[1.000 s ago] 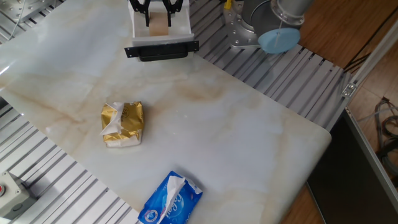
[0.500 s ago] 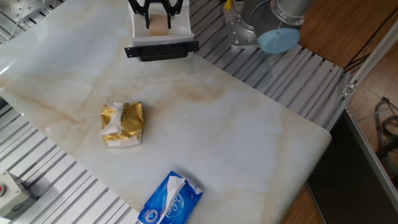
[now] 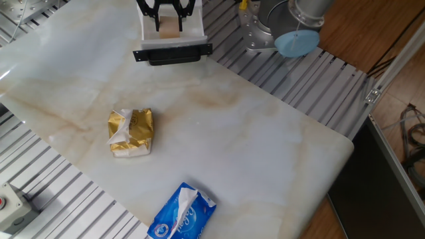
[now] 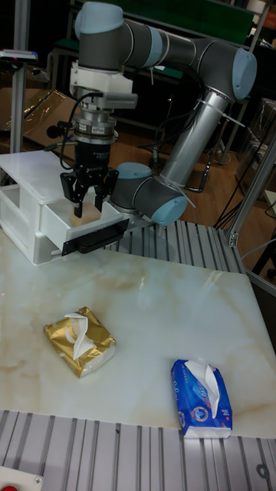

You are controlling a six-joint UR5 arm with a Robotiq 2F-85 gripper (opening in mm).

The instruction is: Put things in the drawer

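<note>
Marble table (image 4: 165,307) carries the white drawer (image 4: 92,225), pulled open toward the packets. Fingers (image 4: 79,209) clasp the wooden cube (image 4: 87,215) inside it, faces square; gold packet (image 4: 80,341) and tissue pack (image 4: 201,399) lie well apart.

text: none legible | tissue pack (image 4: 201,400): print too blurred to read

Fingers (image 3: 169,9) still over drawer (image 3: 171,38)

**Colours on my worktop**

My black gripper (image 4: 88,201) holds a pale tan cube (image 4: 86,214) over a white drawer (image 4: 83,227) with black trim. The worktop (image 3: 252,146) is cream marble with tan veins. One packet (image 3: 131,132) is gold; one tissue pack (image 3: 182,214) is blue-and-white.
</note>
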